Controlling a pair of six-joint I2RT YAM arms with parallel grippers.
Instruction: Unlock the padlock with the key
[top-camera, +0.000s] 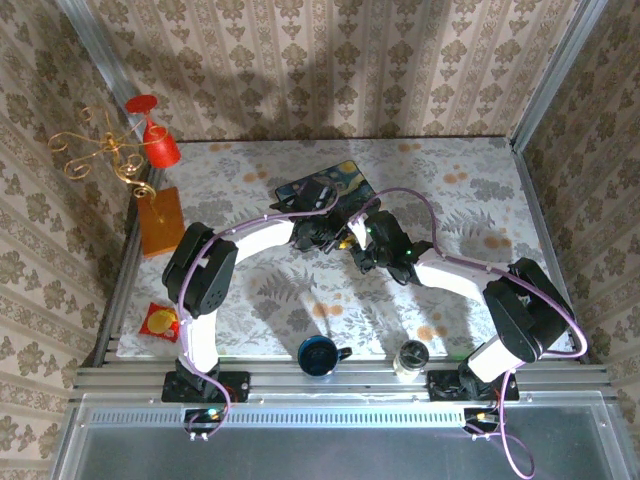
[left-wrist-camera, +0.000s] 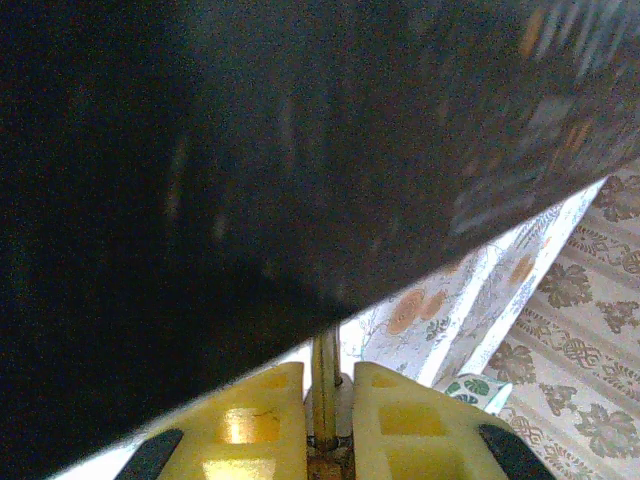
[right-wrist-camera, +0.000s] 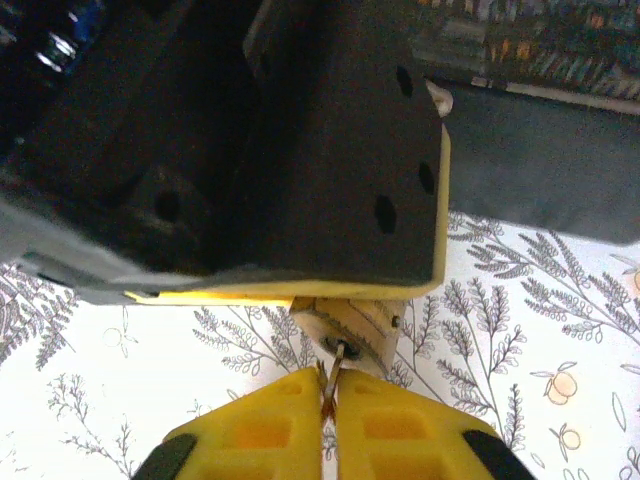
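Painted tin (top-camera: 350, 178) on floral table (top-camera: 470, 190)

no legible text, labels or numbers

The fingers of my right tool (right-wrist-camera: 328, 400) are yellow plastic, smooth with a soft gloss. The key (right-wrist-camera: 337, 356) between them is thin bare metal, dull and brownish along its shaft. The padlock (right-wrist-camera: 350, 325) looks like pale brassy metal, smooth with a satin face. My left tool (left-wrist-camera: 330, 385) has the same glossy yellow plastic fingers, and its casing (right-wrist-camera: 330, 150) is matt black plastic, slightly grainy. The painted tin (right-wrist-camera: 540, 190) has a dark, matt side, while the picture on its lid carries a slight sheen. The counter (right-wrist-camera: 520, 330) wears a printed cloth, matt and smooth. At the near edge the blue mug (top-camera: 318, 355) is glossy, and the frame rail (top-camera: 340, 382) is brushed bare metal.
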